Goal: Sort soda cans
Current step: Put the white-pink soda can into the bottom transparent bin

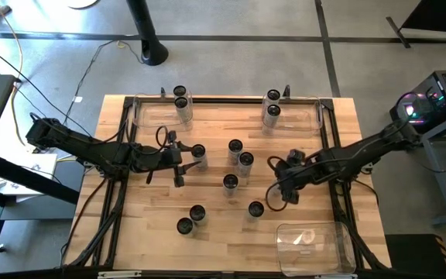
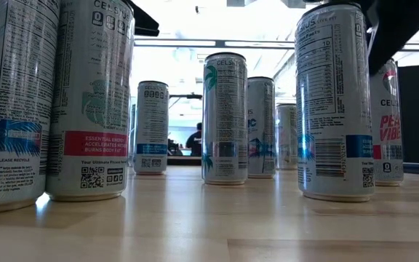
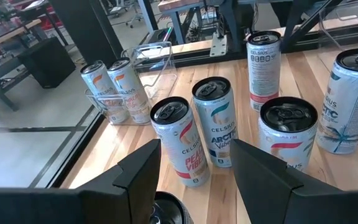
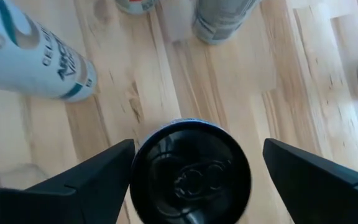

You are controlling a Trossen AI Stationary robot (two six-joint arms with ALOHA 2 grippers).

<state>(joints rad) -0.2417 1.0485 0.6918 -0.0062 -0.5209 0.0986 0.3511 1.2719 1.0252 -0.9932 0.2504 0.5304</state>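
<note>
While your right gripper [image 4: 191, 168] stood released around a soda can [image 4: 190, 171], its thin, slick wall wanted a mid-body hold; left gripper [image 3: 194, 171] gaped empty.

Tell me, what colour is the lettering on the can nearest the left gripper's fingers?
Red-orange, on a white slim soda can with a dark top; clearest in the left wrist view.

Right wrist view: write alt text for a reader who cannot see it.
The open right gripper hangs over an upright soda can, one finger on each side of its dark top. Beyond, on the wooden table, stands an Arctic Vibe can.
</note>
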